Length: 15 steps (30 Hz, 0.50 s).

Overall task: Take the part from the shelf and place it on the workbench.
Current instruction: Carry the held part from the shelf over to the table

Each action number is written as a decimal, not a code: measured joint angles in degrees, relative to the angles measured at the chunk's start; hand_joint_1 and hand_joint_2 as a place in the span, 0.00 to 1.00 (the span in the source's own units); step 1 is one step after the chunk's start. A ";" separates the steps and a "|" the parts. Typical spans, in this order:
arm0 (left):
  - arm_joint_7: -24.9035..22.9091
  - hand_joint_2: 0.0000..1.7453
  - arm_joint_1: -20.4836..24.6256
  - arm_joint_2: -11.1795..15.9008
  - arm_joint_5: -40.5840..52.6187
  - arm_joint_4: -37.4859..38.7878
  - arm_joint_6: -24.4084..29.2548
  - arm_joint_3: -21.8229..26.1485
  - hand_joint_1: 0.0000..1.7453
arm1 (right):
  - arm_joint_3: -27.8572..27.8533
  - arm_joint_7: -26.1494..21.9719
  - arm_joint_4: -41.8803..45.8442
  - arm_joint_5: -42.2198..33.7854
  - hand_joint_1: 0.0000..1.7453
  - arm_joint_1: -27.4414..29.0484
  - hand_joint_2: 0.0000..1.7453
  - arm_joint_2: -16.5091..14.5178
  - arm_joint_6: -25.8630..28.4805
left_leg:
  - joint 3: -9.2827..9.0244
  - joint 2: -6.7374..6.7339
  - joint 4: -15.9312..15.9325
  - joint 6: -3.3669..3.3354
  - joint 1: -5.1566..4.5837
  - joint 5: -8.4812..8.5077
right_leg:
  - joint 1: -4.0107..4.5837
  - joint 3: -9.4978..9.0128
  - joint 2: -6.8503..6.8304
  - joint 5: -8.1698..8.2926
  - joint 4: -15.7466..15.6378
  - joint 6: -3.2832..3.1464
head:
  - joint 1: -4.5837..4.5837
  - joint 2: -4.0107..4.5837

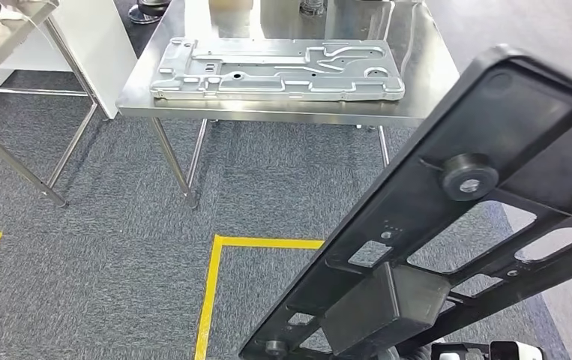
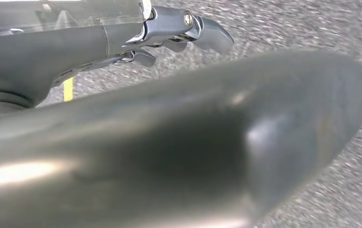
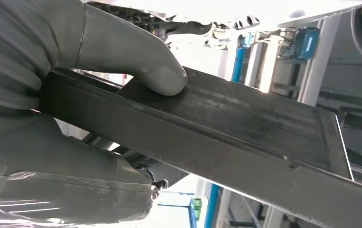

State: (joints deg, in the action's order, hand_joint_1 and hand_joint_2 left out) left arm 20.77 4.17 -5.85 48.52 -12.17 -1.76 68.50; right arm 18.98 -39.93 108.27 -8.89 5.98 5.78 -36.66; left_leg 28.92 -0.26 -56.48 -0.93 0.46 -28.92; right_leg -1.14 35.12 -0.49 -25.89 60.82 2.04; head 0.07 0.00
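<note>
Black part (image 1: 447,225), clamped in the right hand (image 3: 51,95), hangs above grey carpet (image 1: 103,255) before the steel workbench (image 1: 283,109); left hand's (image 2: 179,33) grip unclear.

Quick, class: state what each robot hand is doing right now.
Left hand: cannot be told.
Right hand: grips the black frame part.

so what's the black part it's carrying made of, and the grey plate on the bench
The black part looks like matte moulded plastic or coated metal: dull, with ribs and cut-outs; which one is unclear. The grey plate looks like cast or machined bare metal, pale satin with raised channels. The workbench top looks like brushed steel, faintly reflective.
</note>
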 joint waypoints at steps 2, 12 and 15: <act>0.02 0.00 0.07 -0.01 0.00 0.00 0.02 -0.01 0.00 | -0.15 0.00 0.05 -0.03 1.00 0.05 1.00 -0.20 -0.01 | -0.25 -0.15 -0.11 0.64 -0.20 -0.64 | 0.30 -1.24 -0.32 0.54 -3.01 -0.56 | -0.04 0.01; 0.04 0.00 -0.08 -0.08 0.00 0.00 -0.03 0.08 0.00 | -0.29 -0.01 -0.02 0.02 1.00 0.26 1.00 -0.60 -0.42 | 9.41 -0.24 -16.87 2.39 0.18 -6.02 | 0.43 -3.62 1.00 -1.26 -3.85 -2.81 | -0.84 0.00; 0.04 0.00 -0.15 -0.05 0.01 0.00 -0.03 0.09 0.00 | -0.27 -0.01 -0.05 0.55 1.00 0.21 1.00 -0.85 -0.06 | 5.81 -0.09 -5.92 1.55 0.00 1.31 | 0.58 -5.02 1.25 -2.29 -3.85 -2.41 | -0.81 0.01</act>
State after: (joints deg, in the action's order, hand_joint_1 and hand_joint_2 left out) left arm 20.81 4.02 -5.90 48.53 -12.17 -1.80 68.59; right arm 18.70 -39.94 108.22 -8.34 6.19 4.92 -36.72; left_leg 34.73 -0.35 -62.40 0.63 0.46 -27.61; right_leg -0.56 30.10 0.76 -28.18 56.97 -0.37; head -0.74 0.01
